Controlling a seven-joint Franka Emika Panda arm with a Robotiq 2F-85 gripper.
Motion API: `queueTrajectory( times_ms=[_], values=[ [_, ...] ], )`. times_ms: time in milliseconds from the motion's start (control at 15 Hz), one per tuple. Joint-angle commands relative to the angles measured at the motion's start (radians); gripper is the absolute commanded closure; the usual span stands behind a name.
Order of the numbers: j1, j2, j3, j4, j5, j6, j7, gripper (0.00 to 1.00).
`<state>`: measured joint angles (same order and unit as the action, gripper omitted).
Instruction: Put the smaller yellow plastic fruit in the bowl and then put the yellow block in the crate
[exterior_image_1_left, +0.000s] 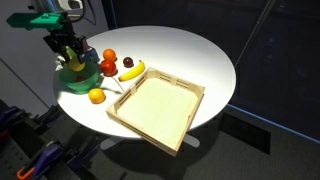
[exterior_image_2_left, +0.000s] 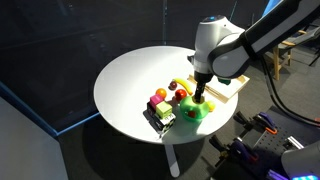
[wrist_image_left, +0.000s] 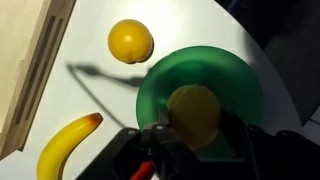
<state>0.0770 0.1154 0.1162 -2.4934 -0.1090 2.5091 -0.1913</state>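
Gripper (wrist_image_left: 200, 130) tight on the smaller yellow plastic fruit (wrist_image_left: 195, 112) over the bowl (wrist_image_left: 232, 75), orange fruit (wrist_image_left: 130, 42) and banana (wrist_image_left: 65, 148) beside

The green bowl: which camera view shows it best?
The wrist view. There the bowl fills the middle of the picture, seen from above, with most of its rim visible and a yellow fruit in front of its middle. In both exterior views it is only a small green patch.

place: robotics lab | signs: dark partition panels (exterior_image_2_left: 60, 40), round white table (exterior_image_1_left: 190, 50), mounted robot arm (exterior_image_2_left: 260, 35)
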Motion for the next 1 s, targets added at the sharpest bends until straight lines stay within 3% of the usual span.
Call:
queueTrajectory(
  times_ms=[0,667,733,800,933],
  values=[
    [0.005,-0.008,0.006,-0.045,0.026,0.072,-0.029,0.70],
    [-0.006,0.053,0.005,-0.086,0.040,0.156,-0.024,0.70],
    [-0.006,0.058,0.004,-0.085,0.037,0.157,-0.020,0.20],
    [-0.006,0.062,0.003,-0.083,0.035,0.157,-0.017,0.19],
    [-0.006,0.068,0.000,-0.080,0.031,0.154,-0.011,0.05]
  ],
)
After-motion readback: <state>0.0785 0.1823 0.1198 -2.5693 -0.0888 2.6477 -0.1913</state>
